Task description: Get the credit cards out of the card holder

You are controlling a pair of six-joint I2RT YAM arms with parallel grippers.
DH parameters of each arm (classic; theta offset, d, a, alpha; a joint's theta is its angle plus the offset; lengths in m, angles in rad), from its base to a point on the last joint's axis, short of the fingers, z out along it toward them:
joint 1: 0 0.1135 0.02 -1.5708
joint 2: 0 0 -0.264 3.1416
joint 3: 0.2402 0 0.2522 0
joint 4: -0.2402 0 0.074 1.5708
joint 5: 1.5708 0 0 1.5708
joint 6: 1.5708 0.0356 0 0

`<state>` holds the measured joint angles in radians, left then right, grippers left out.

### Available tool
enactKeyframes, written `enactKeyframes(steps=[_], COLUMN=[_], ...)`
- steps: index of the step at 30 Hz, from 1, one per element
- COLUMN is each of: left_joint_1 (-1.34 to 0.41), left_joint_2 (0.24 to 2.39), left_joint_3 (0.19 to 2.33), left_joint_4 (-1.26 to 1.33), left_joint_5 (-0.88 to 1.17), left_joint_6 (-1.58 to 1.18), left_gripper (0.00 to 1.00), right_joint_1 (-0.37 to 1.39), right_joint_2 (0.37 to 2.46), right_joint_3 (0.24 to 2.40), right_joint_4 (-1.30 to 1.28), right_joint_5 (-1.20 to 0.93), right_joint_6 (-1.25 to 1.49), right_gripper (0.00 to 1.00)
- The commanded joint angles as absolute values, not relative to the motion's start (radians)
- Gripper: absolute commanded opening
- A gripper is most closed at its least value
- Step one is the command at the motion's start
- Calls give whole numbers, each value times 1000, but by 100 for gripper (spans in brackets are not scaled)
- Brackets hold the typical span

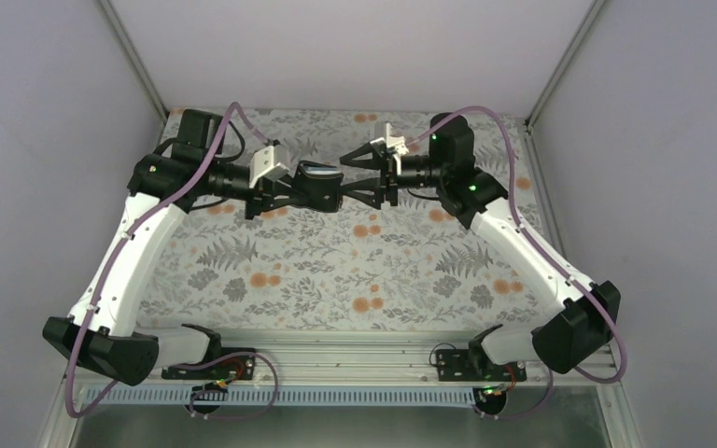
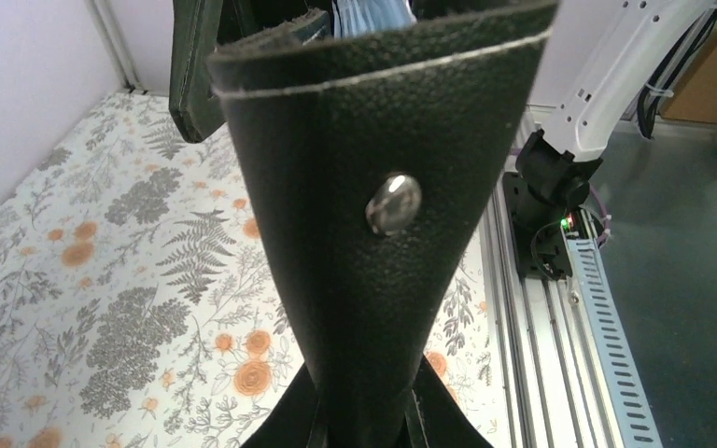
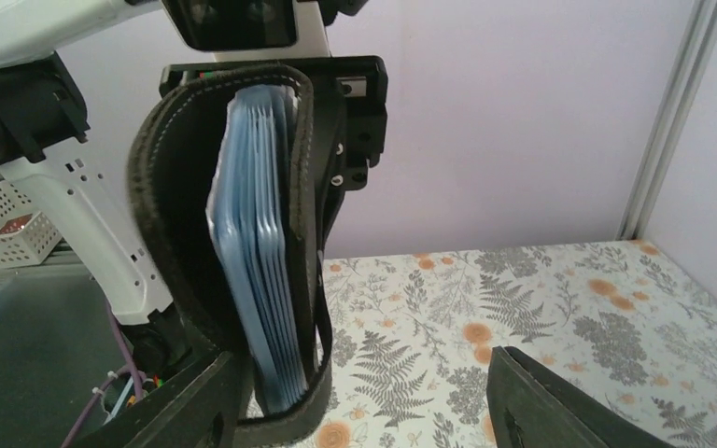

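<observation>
The card holder (image 1: pixel 317 180) is not lying on the desk (image 1: pixel 336 271). It hangs in the air above the far part of the desk, clenched at one end by the left end effector (image 1: pixel 289 187), with its open side turned toward the right arm. The right end effector (image 1: pixel 347 175) is released. Its two fingers stand wide apart on either side of the holder's free end, and in the right wrist view one finger (image 3: pixel 196 411) is just beside the dark cover. To do this step well, I think the right arm should not close around the whole cover. It should take the edge of only one card, close softly, and pull straight along the pocket, away from the left arm, while the left side holds firm. Otherwise the whole holder may slip out. The light blue pockets (image 3: pixel 261 261) are packed tightly and I cannot make out any credit cards among them, so the pocket must be chosen with care. The outer side is plain dark grained material with light stitching and a metal snap (image 2: pixel 393 203). I can read no brand, label or writing anywhere.
</observation>
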<state>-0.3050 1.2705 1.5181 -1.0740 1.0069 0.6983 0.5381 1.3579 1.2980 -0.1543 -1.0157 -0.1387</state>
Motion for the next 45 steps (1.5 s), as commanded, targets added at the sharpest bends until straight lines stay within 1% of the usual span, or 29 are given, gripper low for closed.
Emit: enactKeyframes(steps=[1, 5, 12, 15, 17, 18, 22, 24, 25, 29, 30, 32, 33, 34, 36, 37, 40, 43, 45], left_joint_1=[-311, -312, -314, -314, -314, -314, -314, -314, -313, -313, -313, -312, -312, -311, -310, -311, -311, -313, -317], left_joint_2=[1264, 1256, 1253, 1253, 1256, 1257, 1258, 1254, 1251, 1249, 1249, 1252, 1252, 1252, 1252, 1251, 1263, 1305, 1338], left_joint_3=[1520, 1501, 1503, 1502, 1499, 1498, 1501, 1505, 1506, 1509, 1508, 1506, 1504, 1504, 1504, 1503, 1490, 1474, 1464], left_joint_4=[-1049, -1050, -1050, -1029, -1013, -1009, -1001, -1001, -1001, -982, -966, -930, -912, -894, -864, -847, -803, -784, -783], left_joint_5=[1067, 1070, 1070, 1054, 1037, 1031, 1013, 1005, 1003, 980, 962, 887, 852, 814, 737, 693, 574, 512, 508], left_joint_6=[729, 746, 748, 721, 703, 697, 688, 685, 686, 663, 643, 597, 577, 559, 531, 520, 479, 422, 394], left_gripper=[3, 2, 2, 2, 2, 2, 2, 2, 2, 3, 6, 42, 63, 78, 98, 100, 100, 100, 100], right_joint_1=[568, 569, 580, 595, 597, 597, 597, 597, 597, 597, 598, 598, 597, 597, 597, 597, 598, 606, 616], right_joint_2=[1376, 1394, 1428, 1437, 1445, 1449, 1450, 1439, 1432, 1402, 1395, 1380, 1373, 1368, 1363, 1366, 1403, 1439, 1447], right_joint_3=[1347, 1375, 1427, 1425, 1423, 1425, 1433, 1423, 1416, 1379, 1372, 1360, 1356, 1354, 1352, 1350, 1363, 1351, 1317], right_joint_4=[-157, -186, -208, -213, -222, -230, -272, -282, -282, -222, -205, -171, -156, -149, -148, -148, -161, -127, -47], right_joint_5=[-1039, -1019, -1063, -1109, -1186, -1217, -1292, -1297, -1289, -1191, -1156, -1036, -946, -844, -647, -582, -473, -436, -473], right_joint_6=[-168, -181, -201, -211, -236, -245, -289, -292, -284, -186, -155, -79, -29, 19, 132, 157, 291, 404, 473], right_gripper=[67, 67, 69, 68, 62, 55, 19, 7, 5, 4, 4, 4, 4, 4, 4, 4, 4, 4, 4])
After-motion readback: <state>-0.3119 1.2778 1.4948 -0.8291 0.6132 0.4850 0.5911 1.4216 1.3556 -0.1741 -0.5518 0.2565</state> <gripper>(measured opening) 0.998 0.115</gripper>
